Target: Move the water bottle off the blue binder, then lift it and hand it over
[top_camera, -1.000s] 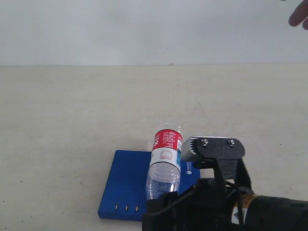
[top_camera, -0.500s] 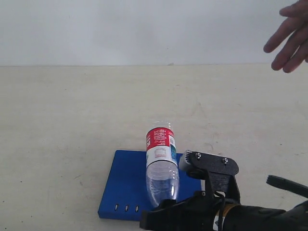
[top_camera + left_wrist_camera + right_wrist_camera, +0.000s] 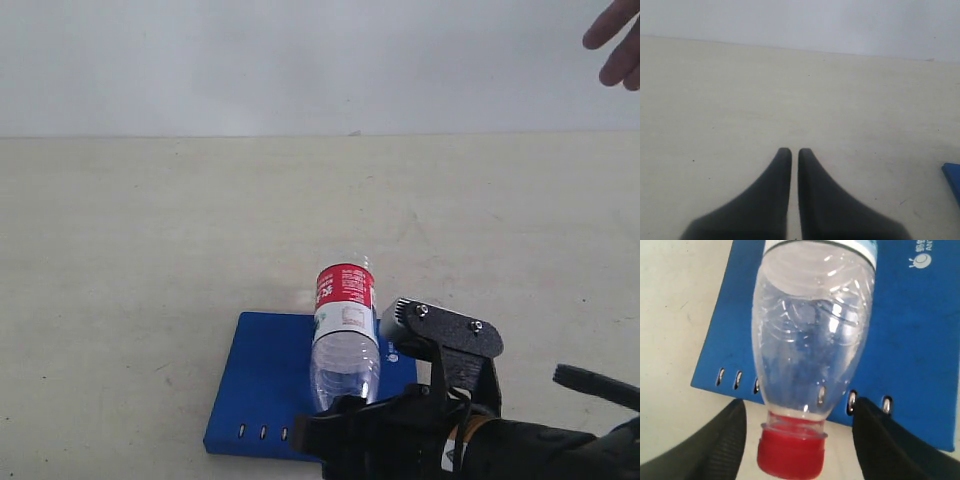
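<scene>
Right end effector [image 3: 798, 405] part open, straddling the red cap [image 3: 790, 452] of the water bottle [image 3: 810, 335], not touching it. Bottle lies on the blue binder [image 3: 925, 340], cap past the riveted spine. Bottle label print unreadable. Binder's white logo [image 3: 921, 259] text starts "AN", rest cropped. Left end effector [image 3: 791, 152] closed, empty, over the counter [image 3: 740, 90].

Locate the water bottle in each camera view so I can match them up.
Exterior view: water bottle at lower centre, lying on the blue binder.
Left wrist view: not in it; only a corner of the binder shows at one edge.
Right wrist view: it fills the middle, with its red cap nearest the camera.
Shared landmark: the blue binder, visible in all three views.
</scene>
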Robot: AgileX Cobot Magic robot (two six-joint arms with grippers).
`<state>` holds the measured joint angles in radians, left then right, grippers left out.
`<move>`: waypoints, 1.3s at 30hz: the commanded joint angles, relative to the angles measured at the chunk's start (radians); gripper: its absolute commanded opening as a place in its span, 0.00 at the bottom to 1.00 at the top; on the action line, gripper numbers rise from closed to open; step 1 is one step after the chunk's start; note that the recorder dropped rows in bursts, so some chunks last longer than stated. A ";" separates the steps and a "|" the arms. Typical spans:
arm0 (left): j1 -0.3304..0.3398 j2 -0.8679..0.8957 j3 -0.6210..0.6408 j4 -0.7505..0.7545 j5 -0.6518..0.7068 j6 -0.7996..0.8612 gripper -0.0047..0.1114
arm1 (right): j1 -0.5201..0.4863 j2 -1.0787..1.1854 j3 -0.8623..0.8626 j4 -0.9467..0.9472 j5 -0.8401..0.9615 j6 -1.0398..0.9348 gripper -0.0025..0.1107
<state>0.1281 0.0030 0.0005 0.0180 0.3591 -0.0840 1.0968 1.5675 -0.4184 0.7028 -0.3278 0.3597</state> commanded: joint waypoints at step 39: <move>0.002 -0.003 0.000 0.002 -0.003 0.003 0.08 | 0.001 -0.193 -0.003 0.035 -0.112 -0.293 0.02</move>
<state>0.1281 0.0030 0.0005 0.0180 0.3591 -0.0840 1.0968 1.4591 -0.4190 0.7094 -0.3443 0.1456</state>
